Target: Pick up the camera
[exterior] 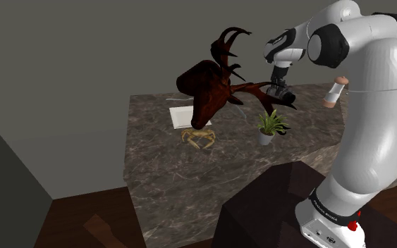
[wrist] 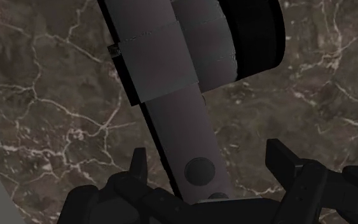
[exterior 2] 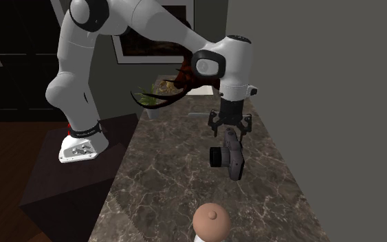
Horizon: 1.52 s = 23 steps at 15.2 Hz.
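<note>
The camera (exterior 2: 228, 158) is a grey body with a black lens, lying on the dark marble counter (exterior 2: 178, 185). My black gripper (exterior 2: 230, 128) hangs straight above its far end, fingers pointing down. In the wrist view the camera's narrow grey end (wrist: 180, 137) runs between the fingers of the gripper (wrist: 209, 162), and its lens (wrist: 254, 32) is farther out. The left fingertip (wrist: 139, 164) stands close beside the body, while the right fingertip (wrist: 280, 156) is well apart from it. The gripper is open and grips nothing. In the shoulder view the gripper (exterior: 281, 89) sits low by the antlers.
A dark red antlered deer head (exterior: 207, 88) stands mid-counter, its antlers reaching toward the gripper. Near it are a crab figure (exterior: 198, 137), a small potted plant (exterior: 271, 127) and a white sheet (exterior: 184, 115). A pink-capped white bottle (exterior 2: 212, 223) stands at the counter's end.
</note>
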### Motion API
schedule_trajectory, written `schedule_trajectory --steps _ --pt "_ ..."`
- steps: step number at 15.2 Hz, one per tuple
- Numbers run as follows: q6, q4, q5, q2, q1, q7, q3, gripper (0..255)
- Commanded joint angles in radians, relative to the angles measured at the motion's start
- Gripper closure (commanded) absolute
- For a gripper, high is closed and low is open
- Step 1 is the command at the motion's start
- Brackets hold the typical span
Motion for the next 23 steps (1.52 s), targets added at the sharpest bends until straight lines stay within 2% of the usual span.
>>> schedule_trajectory --steps 1,2,11,23 --pt "0.008 -0.006 0.002 0.002 -0.001 -0.002 0.001 0" --pt "0.008 -0.005 0.002 0.003 -0.001 -0.002 0.001 255" --pt "0.008 -0.006 0.002 0.002 -0.001 -0.002 0.001 255" --pt "-0.127 0.08 -0.035 -0.055 0.008 0.014 -0.02 255"
